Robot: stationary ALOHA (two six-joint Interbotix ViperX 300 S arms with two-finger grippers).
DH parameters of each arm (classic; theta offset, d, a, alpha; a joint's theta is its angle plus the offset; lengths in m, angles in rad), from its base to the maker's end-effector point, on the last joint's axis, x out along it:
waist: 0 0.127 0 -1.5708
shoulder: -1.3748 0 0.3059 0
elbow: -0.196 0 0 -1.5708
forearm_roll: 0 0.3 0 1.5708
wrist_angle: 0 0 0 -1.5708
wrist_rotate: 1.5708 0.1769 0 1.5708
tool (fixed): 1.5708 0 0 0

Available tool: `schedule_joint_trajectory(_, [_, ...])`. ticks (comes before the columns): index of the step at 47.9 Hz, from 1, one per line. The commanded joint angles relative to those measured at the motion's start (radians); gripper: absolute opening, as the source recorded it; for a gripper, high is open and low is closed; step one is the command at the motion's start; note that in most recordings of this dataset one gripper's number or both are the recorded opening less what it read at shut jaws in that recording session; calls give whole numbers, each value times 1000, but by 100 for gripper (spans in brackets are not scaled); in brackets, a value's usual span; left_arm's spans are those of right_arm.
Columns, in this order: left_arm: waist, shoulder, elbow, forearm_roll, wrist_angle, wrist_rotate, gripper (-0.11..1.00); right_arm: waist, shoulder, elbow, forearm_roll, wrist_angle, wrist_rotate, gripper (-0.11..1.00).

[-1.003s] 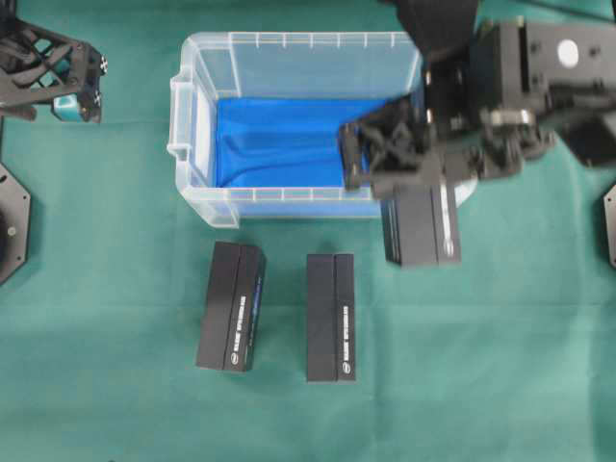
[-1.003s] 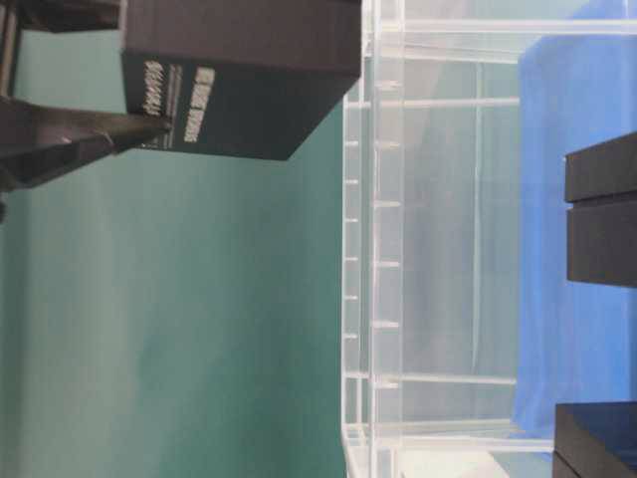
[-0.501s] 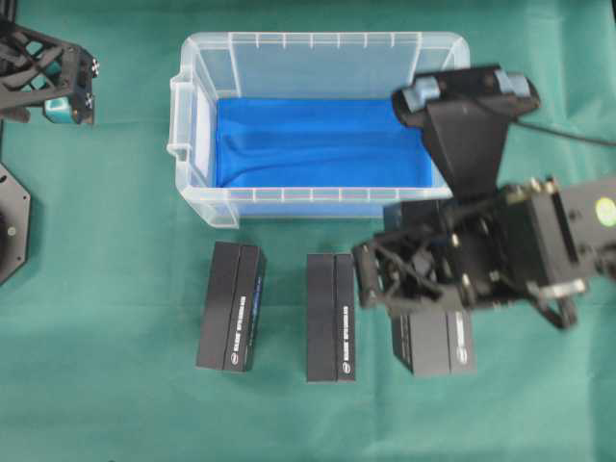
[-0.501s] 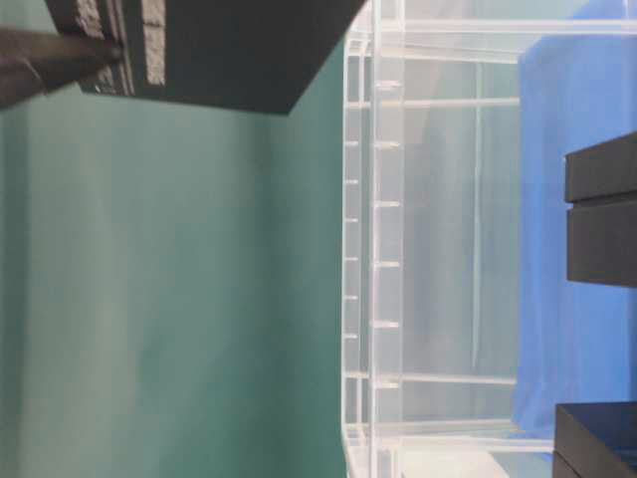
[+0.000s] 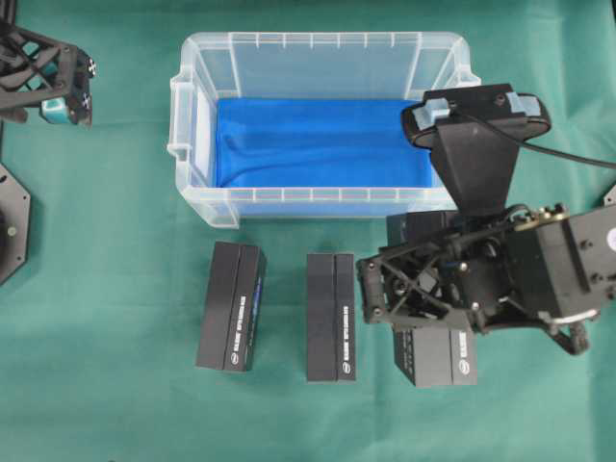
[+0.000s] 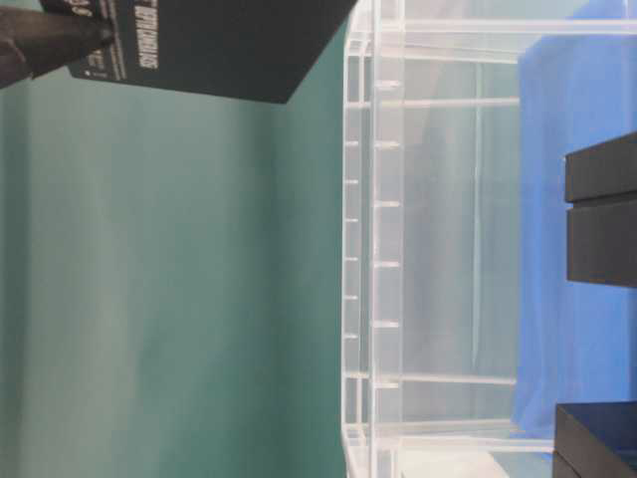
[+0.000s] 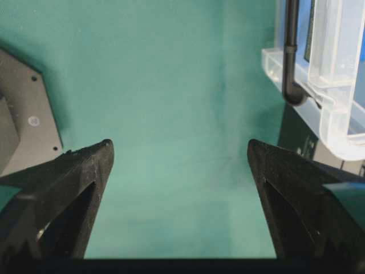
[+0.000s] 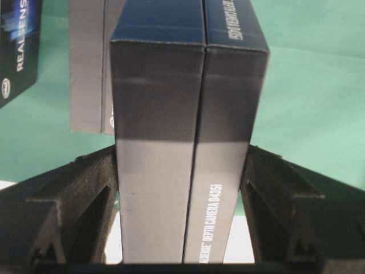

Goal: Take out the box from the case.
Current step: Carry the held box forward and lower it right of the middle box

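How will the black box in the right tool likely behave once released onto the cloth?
The black box looks like rigid cardboard, so it probably holds shape under the right tool. Its flat faces suggest it won't roll. Two similar boxes lie flat, so it should rest stably.

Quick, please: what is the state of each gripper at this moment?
Left gripper: open, holding nothing, above bare green cloth.
Right gripper: shut on the black box, outside the case.
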Motion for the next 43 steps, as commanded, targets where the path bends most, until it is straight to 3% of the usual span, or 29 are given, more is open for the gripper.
schedule_joint_trajectory(1, [5,-6,-11,2,2,-2,96,11,-8,8,-3,-3,5,65])
schedule_joint_trajectory(25, [3,-6,-11,0,2,2,96,26,44,235,15,-236,15,65])
schedule_joint_trajectory(34, [5,-6,-11,0,2,2,96,26,43,344,29,-354,71,65])
schedule_joint_trajectory(43, [5,-8,-11,0,3,2,96,26,43,410,35,-436,80,65])
